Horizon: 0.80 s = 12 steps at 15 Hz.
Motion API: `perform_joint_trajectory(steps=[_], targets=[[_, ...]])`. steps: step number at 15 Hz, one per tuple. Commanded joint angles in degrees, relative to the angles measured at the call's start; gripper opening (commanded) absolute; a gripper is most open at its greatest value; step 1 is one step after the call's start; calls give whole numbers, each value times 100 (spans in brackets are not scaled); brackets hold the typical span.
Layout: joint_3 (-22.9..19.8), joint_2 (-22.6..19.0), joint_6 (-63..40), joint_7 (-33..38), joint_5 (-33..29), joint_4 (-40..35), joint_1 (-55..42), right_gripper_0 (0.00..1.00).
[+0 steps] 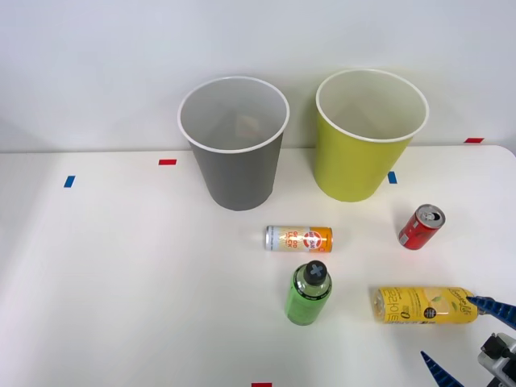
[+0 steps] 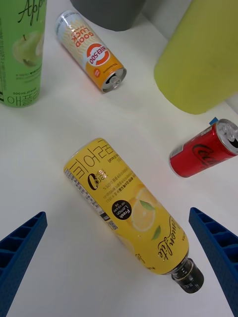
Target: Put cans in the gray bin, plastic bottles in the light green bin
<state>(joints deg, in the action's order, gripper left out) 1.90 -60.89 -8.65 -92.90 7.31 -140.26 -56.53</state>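
The right arm's blue ribbed pincer (image 1: 468, 334) hangs open. Between its fingers lies the yellow lemon-label plastic bottle (image 2: 130, 211). Farther off the short red can (image 1: 421, 227), the slim silver-and-orange can (image 1: 298, 239) and the green plastic bottle (image 1: 308, 293) rest. Beyond stand the gray bin (image 1: 236, 173) and the yellow-green bin (image 1: 355, 165); what they hold cannot be made out.

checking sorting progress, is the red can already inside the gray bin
No, the red can stands upright on the table, right of the light green bin, outside the gray bin.
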Motion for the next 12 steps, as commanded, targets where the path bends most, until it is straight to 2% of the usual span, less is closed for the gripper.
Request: perform_joint_trajectory(steps=[1, 5, 8, 12], targets=[[-32, -608, -40, 132, 78, 25, 10, 100], [179, -916, -892, 176, 34, -98, 371, 100], [328, -1268, -1534, 281, 25, -336, 713, 100], [328, -1874, -2580, 290, 16, -880, 1047, 100]])
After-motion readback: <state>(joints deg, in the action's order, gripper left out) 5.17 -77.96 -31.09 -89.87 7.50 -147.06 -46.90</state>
